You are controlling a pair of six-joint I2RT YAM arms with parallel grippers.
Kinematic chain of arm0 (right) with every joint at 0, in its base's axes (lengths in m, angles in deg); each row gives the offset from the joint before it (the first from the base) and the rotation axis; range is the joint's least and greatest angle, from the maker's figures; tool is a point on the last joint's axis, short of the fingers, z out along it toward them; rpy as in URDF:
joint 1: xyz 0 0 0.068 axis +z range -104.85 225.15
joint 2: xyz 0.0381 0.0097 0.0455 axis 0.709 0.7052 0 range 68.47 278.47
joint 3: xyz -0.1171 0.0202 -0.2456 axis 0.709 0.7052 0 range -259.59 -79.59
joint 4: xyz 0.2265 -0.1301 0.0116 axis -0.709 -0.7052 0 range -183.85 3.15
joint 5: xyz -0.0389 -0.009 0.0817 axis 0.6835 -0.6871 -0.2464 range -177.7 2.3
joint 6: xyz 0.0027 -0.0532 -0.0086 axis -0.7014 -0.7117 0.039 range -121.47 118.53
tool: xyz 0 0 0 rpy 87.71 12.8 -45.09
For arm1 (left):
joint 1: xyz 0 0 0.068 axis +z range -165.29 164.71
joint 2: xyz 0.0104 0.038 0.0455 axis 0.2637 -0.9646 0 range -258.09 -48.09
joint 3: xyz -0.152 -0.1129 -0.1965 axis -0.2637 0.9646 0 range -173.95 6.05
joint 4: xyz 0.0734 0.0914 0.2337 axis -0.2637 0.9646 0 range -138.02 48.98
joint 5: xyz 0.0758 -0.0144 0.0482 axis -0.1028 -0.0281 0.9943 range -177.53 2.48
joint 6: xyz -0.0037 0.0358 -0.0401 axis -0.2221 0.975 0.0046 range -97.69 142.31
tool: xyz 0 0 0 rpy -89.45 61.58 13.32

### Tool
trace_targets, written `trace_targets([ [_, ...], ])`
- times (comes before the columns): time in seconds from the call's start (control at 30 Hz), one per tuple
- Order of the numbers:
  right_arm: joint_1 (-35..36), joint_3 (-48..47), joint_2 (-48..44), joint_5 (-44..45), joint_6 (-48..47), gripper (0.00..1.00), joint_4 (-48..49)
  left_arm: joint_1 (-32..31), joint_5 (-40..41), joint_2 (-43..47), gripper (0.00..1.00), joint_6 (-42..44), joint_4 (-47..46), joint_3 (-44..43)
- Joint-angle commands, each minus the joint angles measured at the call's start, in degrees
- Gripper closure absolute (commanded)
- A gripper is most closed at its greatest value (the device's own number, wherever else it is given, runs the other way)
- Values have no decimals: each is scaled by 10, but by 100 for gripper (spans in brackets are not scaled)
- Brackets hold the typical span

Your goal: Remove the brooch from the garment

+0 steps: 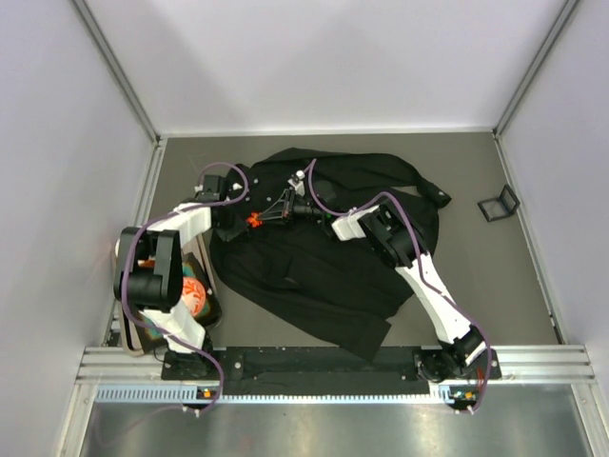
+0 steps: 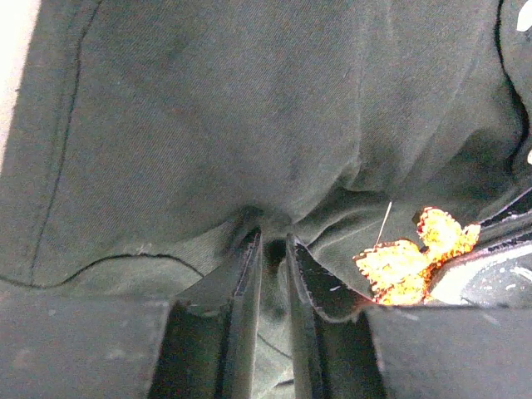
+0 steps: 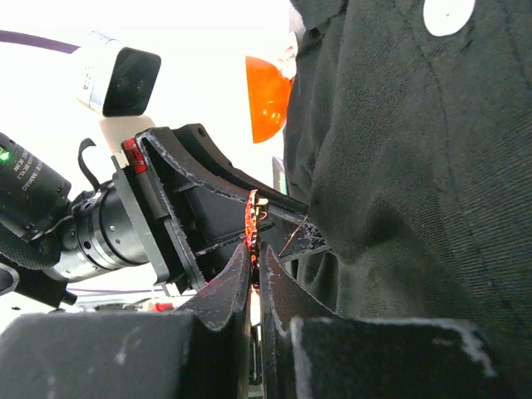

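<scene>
right tool [image 3: 256, 253] is pressed together on the tiny red-orange maple-leaf brooch [image 3: 252, 220]. i see the leaf edge-on, standing up out of the fingertips. the brooch sits on the large black wrinkled button-up shirt [image 1: 314, 276], left of the middle of the dark grey desk [image 1: 476, 286], nearer its left edge than its right.

left tool [image 2: 273, 241] is just beside the leaf. its fingers are nearly together with a puckered fold of the black cloth caught between them, a light pinch by the look of it. in the left wrist view a thin pale wire [image 2: 385, 223] sticks up by the leaf, and i take that for the pin.

handling call: the brooch is featherlight, thin and stiff. i'd guess those leaf points bend or chip easily, so the hold belongs on the flat faces, not on the points. the shirt is soft and limp and will tent up and follow any pull. so the cloth wants holding right next to the pin while the leaf is drawn along the pin's line. risk as i see it: pull sideways and the fabric snags, or the leaf slips out.
</scene>
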Motion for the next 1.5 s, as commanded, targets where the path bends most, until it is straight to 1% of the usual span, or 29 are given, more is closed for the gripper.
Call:
trace_targets([
  [0.0, 9, -4, -45, -13, 20, 100, 52, 1, 25, 45, 75, 15, 24, -1],
  [0.07, 9, 0, -52, -14, 23, 100, 61, 1, 20, 55, 71, 16, 34, -5],
  [0.13, 10, 3, -63, -18, 2, 100, 46, 2, 13, 67, 66, 17, 36, -6],
  [0.17, 10, 7, -70, -19, -9, 99, 35, 2, 7, 84, 61, 18, 39, -6],
  [0.3, 18, 0, -78, -22, -18, 99, -9, 2, 7, 122, 52, 28, 44, -8],
  [0.33, 19, 0, -74, -19, -19, 99, -11, 2, 2, 122, 52, 32, 42, -7],
  [0.47, 16, 2, -62, -14, -16, 97, -4, 5, -14, 108, 63, 27, 52, -11],
  [0.5, 16, -3, -60, -16, -15, 97, -9, 9, -14, 109, 64, 24, 48, -8],
  [0.6, 16, -13, -55, -17, -16, 96, -17, 21, -24, 123, 64, 10, 33, 2],
  [0.67, 17, -11, -63, -24, -25, 96, -25, 25, -30, 146, 62, 4, 24, 12],
  [0.7, 16, -11, -68, -27, -32, 97, -30, 27, -31, 153, 59, 1, 20, 14],
  [0.73, 15, -1, -76, -30, -62, 97, -38, 28, -27, 172, 58, 0, 21, 17],
  [0.8, 11, 19, -115, -24, -110, 97, -102, 31, -27, 189, 56, -9, 30, 21],
  [0.83, 8, 36, -128, -23, -164, 98, -129, 32, -39, 202, 55, -13, 46, 20],
  [0.87, 6, 47, -143, -22, -190, 98, -167, 32, -48, 210, 55, -17, 52, 17],
  [1.0, -6, 98, -216, -20, -299, 99, -241, 32, -122, 240, 52, -33, 47, 33],
  [1.03, -6, 116, -225, -20, -345, 99, -258, 32, -133, 242, 51, -35, 55, 29],
  [1.07, -9, 125, -233, -24, -365, 99, -273, 32, -161, 245, 45, -37, 61, 26],
  [1.13, -13, 157, -251, -36, -386, 100, -296, 31, -193, 248, 38, -36, 60, 27],
  [1.17, -22, 171, -254, -59, -368, 100, -287, 30, -233, 248, 36, -31, 60, 25],
  [1.2, -27, 188, -256, -73, -340, 100, -266, 18, -247, 250, 37, -7, 48, 25],
  [1.23, -32, 226, -265, -86, -269, 100, -196, 10, -255, 257, 38, 9, 44, 23],
  [1.27, -36, 248, -270, -113, -224, 100, -131, 3, -252, 262, 38, 25, 41, 24],
  [1.3, -47, 268, -275, -120, -175, 100, -78, -18, -237, 270, 40, 56, 19, 28],
  [1.33, -52, 305, -280, -124, -84, 100, 12, -34, -222, 289, 40, 71, 5, 40],
  [1.37, -58, 323, -290, -126, -39, 100, 50, -52, -208, 300, 40, 85, -16, 48],
  [1.4, -66, 340, -294, -127, 5, 100, 91, -97, -175, 310, 40, 127, -38, 56],
  [1.43, -70, 363, -299, -137, 74, 100, 136, -122, -153, 330, 40, 151, -78, 70],
  [1.47, -71, 372, -308, -143, 102, 100, 183, -145, -131, 340, 40, 178, -97, 78],
])
